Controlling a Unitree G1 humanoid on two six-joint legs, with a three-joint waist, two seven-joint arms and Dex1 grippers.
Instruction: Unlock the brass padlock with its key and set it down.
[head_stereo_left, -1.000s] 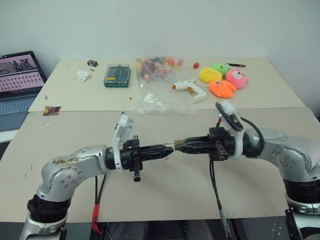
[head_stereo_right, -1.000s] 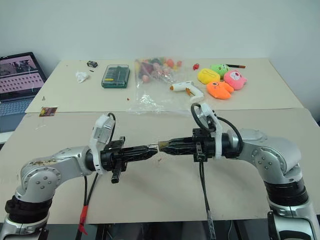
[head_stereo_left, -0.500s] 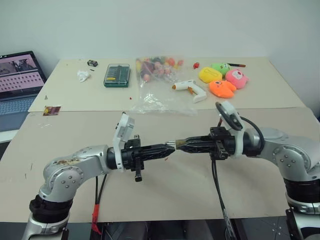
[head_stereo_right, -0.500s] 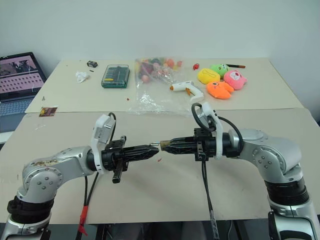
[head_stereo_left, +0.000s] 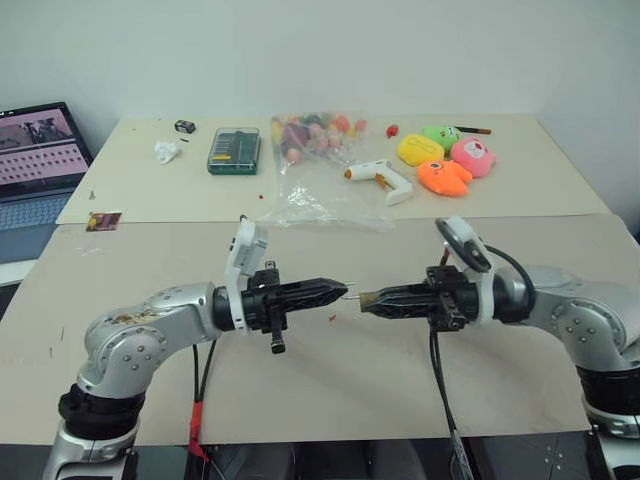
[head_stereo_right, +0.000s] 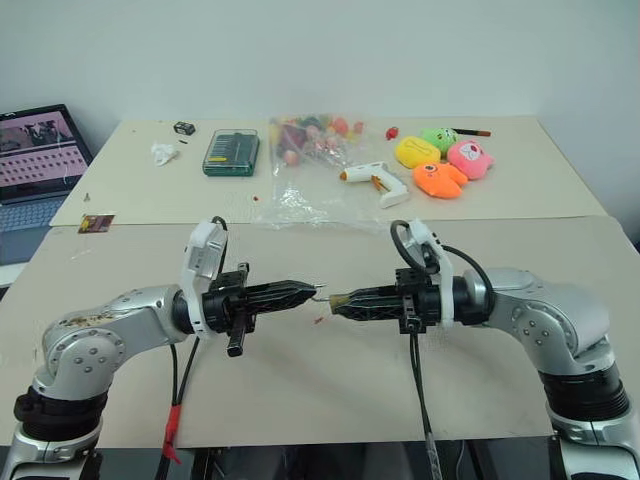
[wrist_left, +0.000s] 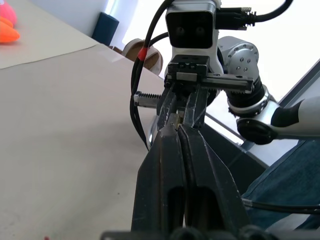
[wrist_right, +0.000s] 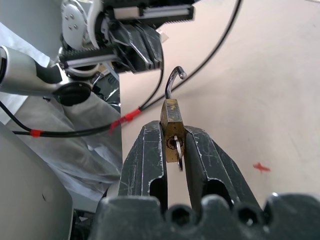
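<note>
The brass padlock (wrist_right: 171, 117) is pinched by its body between the fingers of my right gripper (wrist_right: 172, 129), which is shut on it. Its thin silver shackle (wrist_right: 172, 80) stands out of the body with its hooked end free. A small silver key (wrist_right: 178, 147) sticks out of the end of the padlock nearest the wrist. In the head views my right gripper (head_stereo_left: 368, 299) hovers above the near table and points at my left gripper (head_stereo_left: 338, 291). A short gap separates their tips. My left gripper (wrist_left: 178, 127) is shut, and I see nothing between its fingers.
On the far table lie a green tool case (head_stereo_left: 234, 150), a plastic bag of coloured bits (head_stereo_left: 315, 135), a white glue gun (head_stereo_left: 382, 177) and plush toys (head_stereo_left: 445, 155). A laptop (head_stereo_left: 35, 150) sits at the far left. A small red scrap (head_stereo_right: 320, 321) lies under the grippers.
My right gripper has drawn back to the right and slightly down with the padlock, so the two gripper tips that met are now apart. The left gripper stayed put.
</note>
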